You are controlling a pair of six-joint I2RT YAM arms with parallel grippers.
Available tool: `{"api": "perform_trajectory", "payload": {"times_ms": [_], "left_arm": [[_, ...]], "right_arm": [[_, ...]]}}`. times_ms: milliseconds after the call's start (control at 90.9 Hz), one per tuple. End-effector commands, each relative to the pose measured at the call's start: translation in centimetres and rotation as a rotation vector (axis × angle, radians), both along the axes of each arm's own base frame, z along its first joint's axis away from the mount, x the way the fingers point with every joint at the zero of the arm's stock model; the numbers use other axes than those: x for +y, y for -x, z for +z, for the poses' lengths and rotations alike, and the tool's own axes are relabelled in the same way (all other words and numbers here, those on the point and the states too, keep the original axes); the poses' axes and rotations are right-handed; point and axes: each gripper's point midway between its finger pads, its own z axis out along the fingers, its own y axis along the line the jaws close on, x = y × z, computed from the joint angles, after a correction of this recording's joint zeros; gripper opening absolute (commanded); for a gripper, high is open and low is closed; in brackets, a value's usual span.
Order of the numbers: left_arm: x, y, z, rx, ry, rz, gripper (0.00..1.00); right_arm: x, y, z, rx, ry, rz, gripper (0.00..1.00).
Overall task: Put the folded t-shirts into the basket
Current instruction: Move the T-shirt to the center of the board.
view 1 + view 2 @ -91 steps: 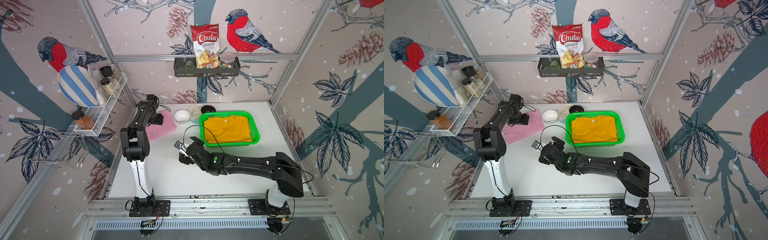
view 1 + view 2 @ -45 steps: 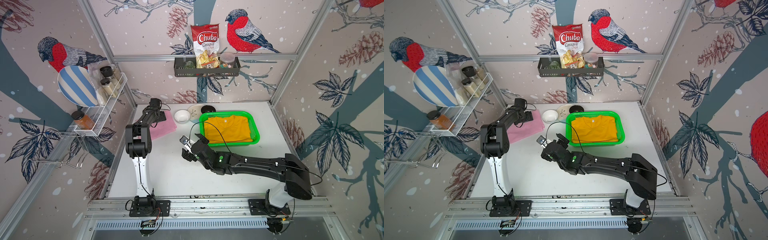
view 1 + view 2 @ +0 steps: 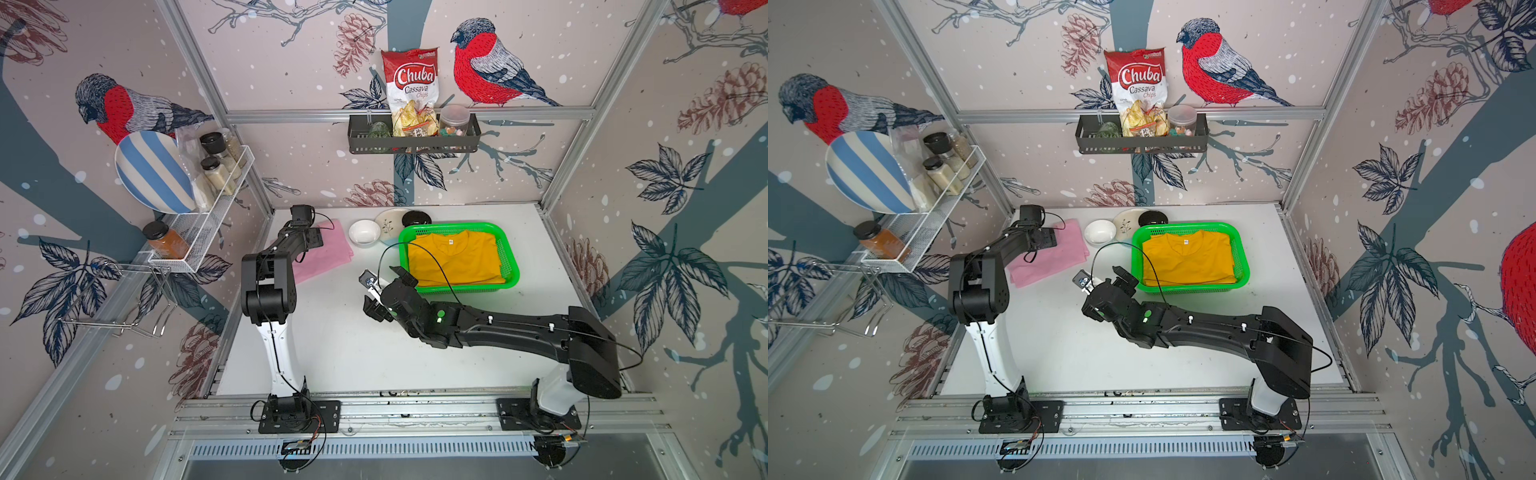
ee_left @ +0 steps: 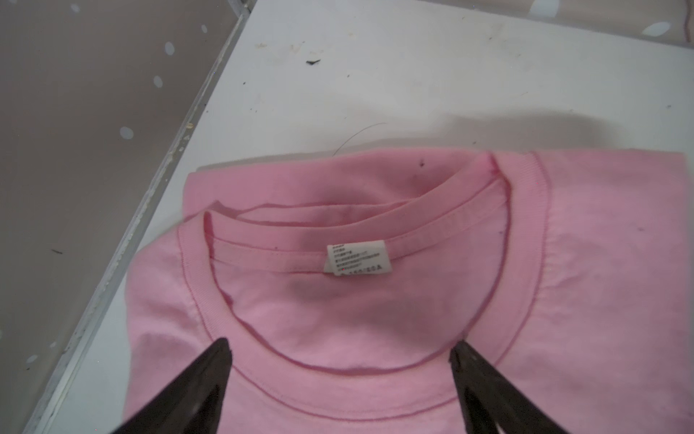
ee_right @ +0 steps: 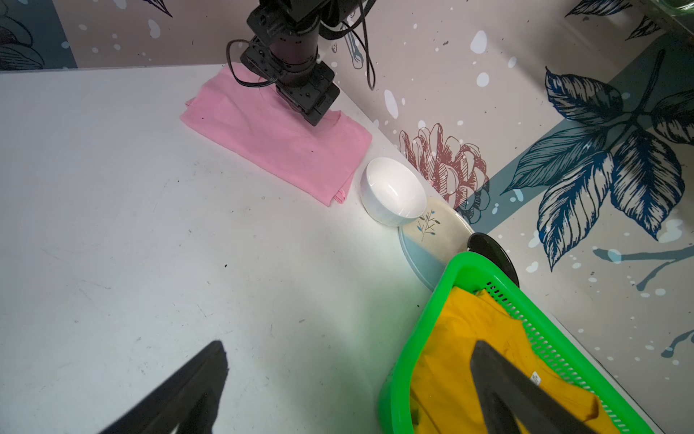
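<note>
A light pink folded t-shirt [image 3: 330, 259] [image 3: 1061, 253] lies flat at the back left of the table, collar and neck label up [image 4: 356, 263]. My left gripper [image 4: 340, 344] [image 3: 314, 243] hangs open just above its collar, a finger on each side of the neckline. The green basket [image 3: 453, 226] [image 3: 1183, 226] [image 5: 409, 338] stands at the back right with a mustard yellow t-shirt [image 3: 453, 262] [image 5: 462, 357] lying in it. My right gripper [image 5: 349, 345] [image 3: 382, 291] is open and empty at the basket's front left corner, both fingers over bare table.
A white bowl [image 3: 364, 232] [image 5: 392, 191], a patterned plate [image 3: 390, 220] and a black disc [image 3: 415, 218] sit between the pink shirt and the basket. A white wire rack [image 3: 208, 232] juts from the left wall. A black shelf [image 3: 413, 141] hangs on the back wall.
My left arm has reached further back over the pink shirt's collar and its jaws have widened. My right arm has risen a little, still at the basket's corner.
</note>
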Motion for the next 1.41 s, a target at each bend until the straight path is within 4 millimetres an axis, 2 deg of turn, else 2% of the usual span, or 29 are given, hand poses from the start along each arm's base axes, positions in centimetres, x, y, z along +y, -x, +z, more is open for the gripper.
{"api": "perform_trajectory", "payload": {"times_ms": [0,88,462,572,704,781,858,891,1056,1177,1320,1397], "left_arm": [[0.9,-0.2,1.2,-0.063,-0.016,-0.03,0.91],[1.0,0.4,1.9,-0.074,-0.019,-0.033,0.91],[1.2,3.3,1.9,-0.017,0.0,-0.052,0.88],[1.4,3.4,1.8,-0.018,0.01,-0.025,0.88],[-1.5,2.3,0.4,0.035,0.165,-0.106,0.86],[-2.5,1.6,-0.7,0.082,0.226,-0.096,0.85],[-3.7,0.9,-2.7,0.16,0.286,-0.081,0.79],[-4.5,0.5,-2.8,0.184,0.318,-0.092,0.77],[-7.5,0.1,-3.9,0.242,0.324,-0.121,0.72],[-7.8,2.1,-5.5,0.333,0.348,-0.087,0.55],[-8.4,6.4,-8.5,0.515,0.381,-0.1,0.5],[-8.9,8.3,-8.7,0.568,0.422,-0.125,0.41]], "right_arm": [[0.0,-0.1,0.4,-0.013,0.001,-0.003,1.0],[0.1,-0.2,0.5,-0.015,0.004,0.0,1.0],[-0.8,0.1,0.0,0.006,0.025,-0.011,1.0],[-0.8,-0.2,-0.4,0.017,0.023,-0.014,1.0],[-0.9,-1.2,-0.6,0.064,-0.029,-0.052,1.0],[-1.0,-1.5,-0.7,0.084,-0.052,-0.063,1.0],[-1.0,-1.5,-0.8,0.088,-0.048,-0.063,1.0],[-0.9,-1.5,-0.8,0.09,-0.045,-0.062,1.0],[-1.0,-1.4,-0.7,0.091,-0.035,-0.066,1.0],[-1.4,-1.4,-0.9,0.093,-0.023,-0.076,1.0],[-1.6,-1.3,-1.0,0.093,-0.012,-0.076,1.0],[-1.6,-1.3,-0.9,0.092,-0.013,-0.076,1.0]]}}
